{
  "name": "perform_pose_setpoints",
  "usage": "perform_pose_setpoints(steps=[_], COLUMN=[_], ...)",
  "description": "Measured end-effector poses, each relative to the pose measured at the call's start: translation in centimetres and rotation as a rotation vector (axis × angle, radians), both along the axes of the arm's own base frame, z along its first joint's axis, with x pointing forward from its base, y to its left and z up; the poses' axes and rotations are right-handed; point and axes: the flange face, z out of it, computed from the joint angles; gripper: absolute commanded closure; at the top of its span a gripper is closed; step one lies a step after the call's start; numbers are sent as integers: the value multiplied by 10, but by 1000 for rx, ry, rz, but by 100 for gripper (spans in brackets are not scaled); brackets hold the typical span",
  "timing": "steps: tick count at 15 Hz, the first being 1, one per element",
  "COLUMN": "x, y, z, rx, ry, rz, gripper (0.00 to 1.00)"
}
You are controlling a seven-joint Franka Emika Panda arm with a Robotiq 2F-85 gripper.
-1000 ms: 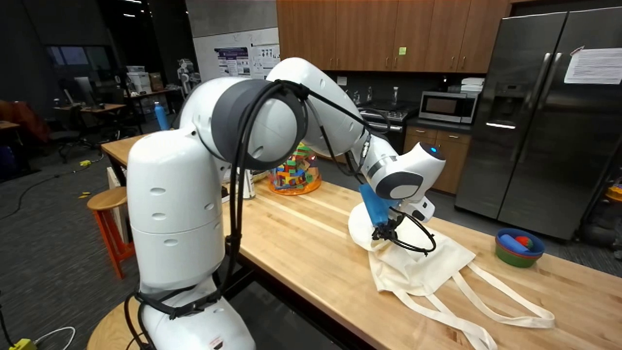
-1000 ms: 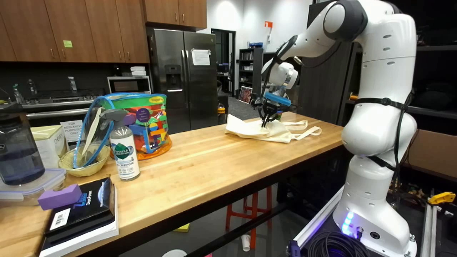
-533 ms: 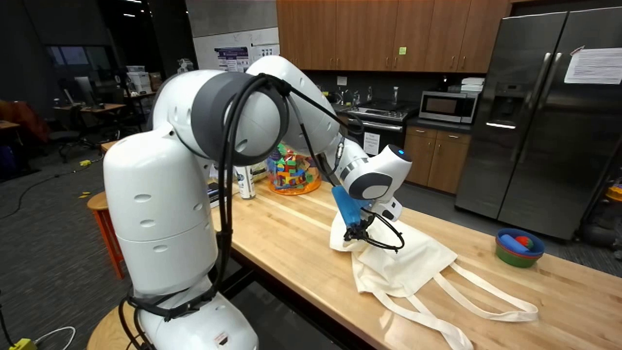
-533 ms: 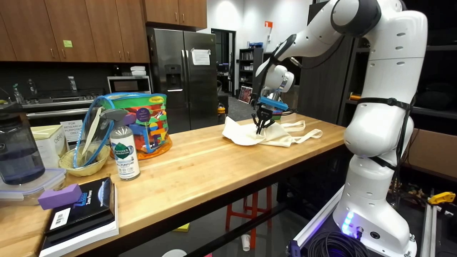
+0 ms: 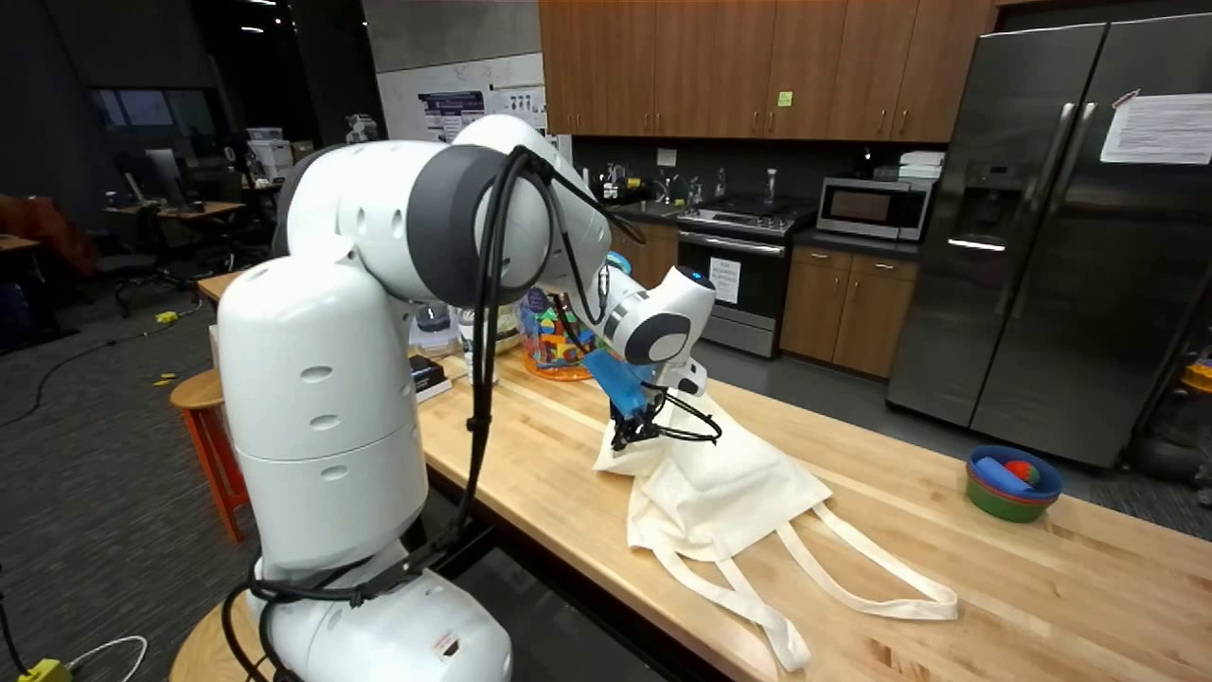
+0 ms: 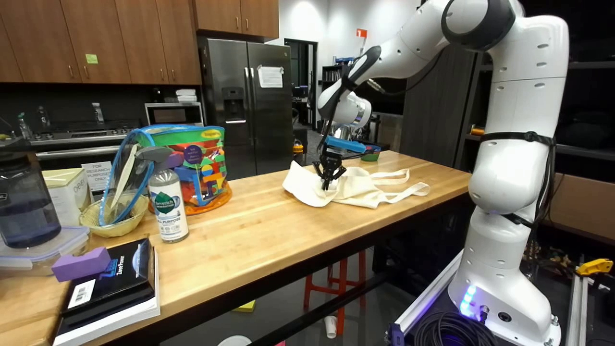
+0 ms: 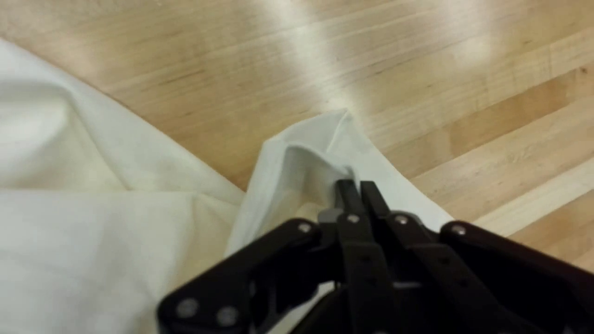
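Observation:
A cream cloth tote bag (image 5: 715,493) lies crumpled on the wooden table (image 6: 259,235), its two long straps trailing behind it. My black gripper (image 6: 325,186) points down at the bag's far end from the straps, jaws pinched together. In the wrist view the fingertips of the gripper (image 7: 356,184) are shut on a fold of the bag's edge (image 7: 315,155), with the fabric rising slightly around them. The rest of the bag (image 7: 69,250) spreads out on the left of that view. The blue padding (image 5: 617,381) on the wrist sits above the fingers.
Stacked bowls (image 5: 1011,488) with a blue and a red item inside stand beyond the straps. Toward the table's other end are a clear bag of colourful blocks (image 6: 204,178), a spray bottle (image 6: 167,211), a basket (image 6: 113,223) and a black box (image 6: 110,283) with a purple block (image 6: 80,264).
My gripper has travelled along the table, away from the bowls and toward the bag of blocks. The tote bag has slid along with it, straps dragging behind. The jaws have stayed shut.

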Motion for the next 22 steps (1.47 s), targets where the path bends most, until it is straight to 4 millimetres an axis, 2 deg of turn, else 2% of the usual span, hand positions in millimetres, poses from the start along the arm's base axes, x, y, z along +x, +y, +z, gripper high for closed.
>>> perform_pose_setpoints(steps=[6, 8, 10, 13, 16, 19, 22], x=[40, 59, 80, 116, 147, 173, 190], y=[80, 96, 101, 97, 84, 63, 32], z=[6, 12, 17, 23, 29, 34, 40], rx=[-41, -37, -30, -27, -28, -44, -60], ry=[-9, -6, -2, -1, -4, -13, -20], rz=[224, 266, 286, 289, 265, 212, 136], gripper=[99, 99, 99, 99, 99, 99, 99])
